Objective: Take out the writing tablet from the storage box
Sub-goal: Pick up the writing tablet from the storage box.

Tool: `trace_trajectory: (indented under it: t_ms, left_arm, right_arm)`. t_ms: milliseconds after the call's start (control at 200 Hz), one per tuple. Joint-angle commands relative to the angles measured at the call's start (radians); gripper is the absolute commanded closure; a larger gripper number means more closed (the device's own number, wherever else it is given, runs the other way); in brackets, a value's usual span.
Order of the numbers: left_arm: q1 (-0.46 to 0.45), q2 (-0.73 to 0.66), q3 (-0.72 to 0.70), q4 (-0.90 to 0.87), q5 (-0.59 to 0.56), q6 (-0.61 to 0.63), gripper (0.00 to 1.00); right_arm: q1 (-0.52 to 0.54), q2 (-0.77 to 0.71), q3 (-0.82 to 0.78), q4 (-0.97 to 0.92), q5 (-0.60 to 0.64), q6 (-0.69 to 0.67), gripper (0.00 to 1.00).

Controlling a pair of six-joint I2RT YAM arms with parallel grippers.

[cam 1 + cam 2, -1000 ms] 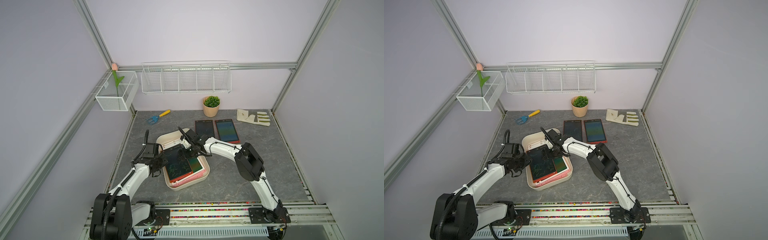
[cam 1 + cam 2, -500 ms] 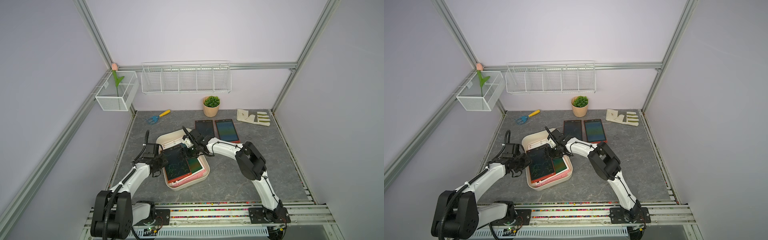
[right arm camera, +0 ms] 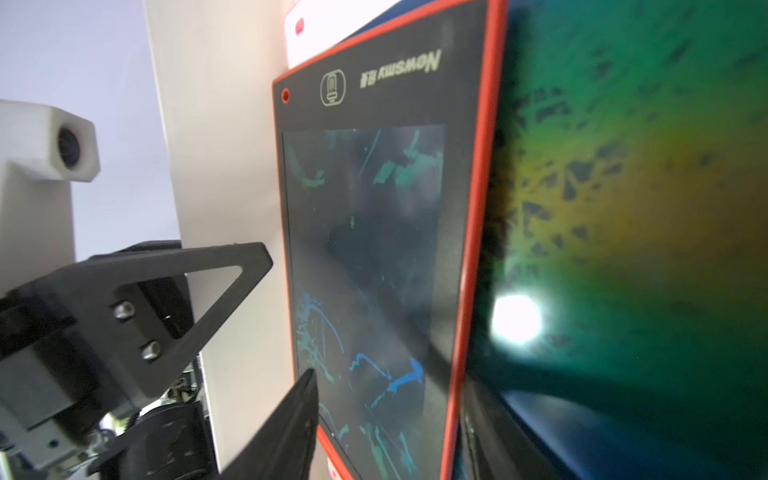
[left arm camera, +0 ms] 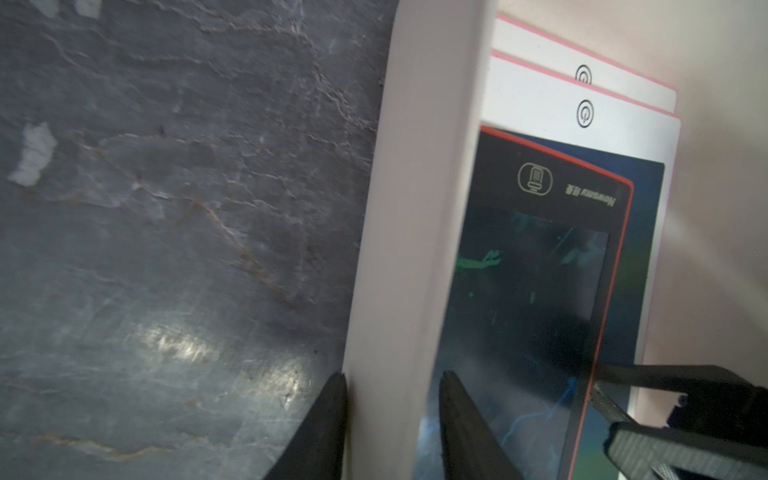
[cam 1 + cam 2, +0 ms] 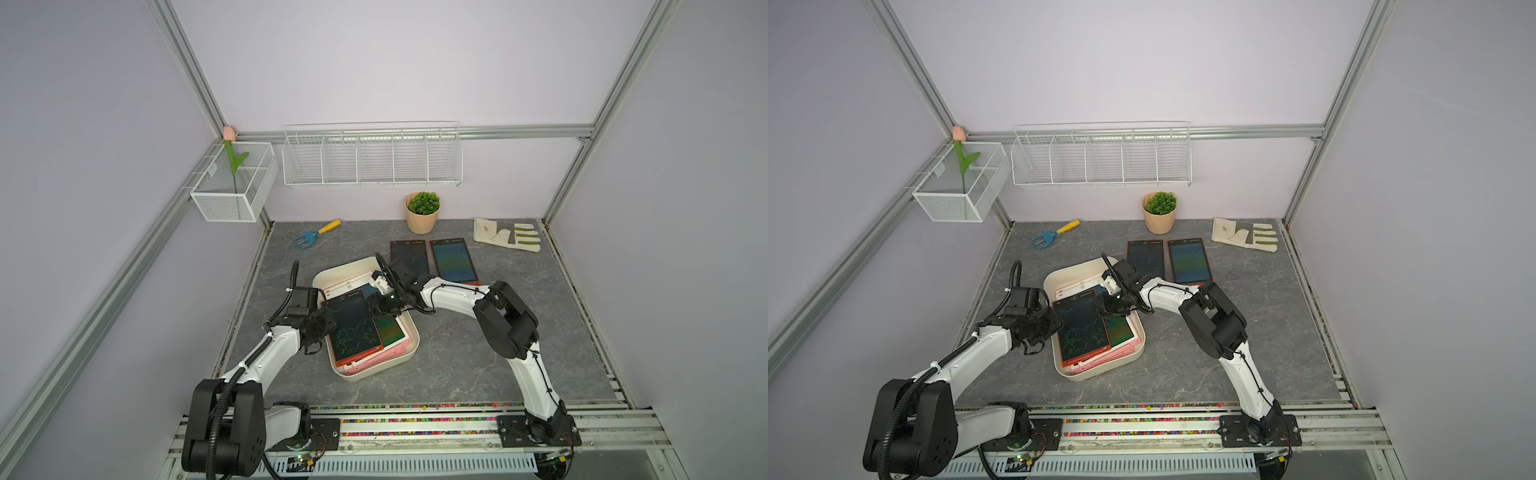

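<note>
Red-framed tablet (image 3: 374, 257) atop box (image 5: 376, 370) stack, bezel printed "Newsmy".

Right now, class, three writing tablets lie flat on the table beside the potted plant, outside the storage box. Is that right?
Not quite. Both top views show two writing tablets on the table by the potted plant, outside the storage box, not three.

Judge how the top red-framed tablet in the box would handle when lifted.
The tablet looks thin, flat and probably stiff. Its glossy screen may be slippery, so an edge grip seems safer. It lies on other tablets in the box, so it might slide.
</note>
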Motion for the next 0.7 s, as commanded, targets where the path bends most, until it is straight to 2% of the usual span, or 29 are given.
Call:
trace_trajectory:
  t_ms: [0,160,255,365,695]
  left_arm:
    - [-0.005,0.001,-0.009,0.029,0.035,0.01,0.63]
    - [-0.005,-0.012,-0.009,0.019,0.025,0.012,0.63]
    - [-0.005,-0.021,-0.01,0.014,0.017,0.012,0.63]
    - [-0.005,-0.027,-0.009,0.009,0.013,0.013,0.63]
    - [-0.005,-0.025,-0.009,0.013,0.017,0.014,0.63]
  right_arm:
    - [0.017,-0.019,-0.049,0.036,-0.103,0.048,0.46]
    - [0.009,-0.033,-0.077,0.082,-0.129,0.069,0.5]
    - [0.0,-0.04,-0.115,0.178,-0.162,0.126,0.51]
    - [0.001,-0.048,-0.087,0.085,-0.12,0.068,0.52]
    - [0.0,-0.034,-0.096,0.149,-0.172,0.093,0.62]
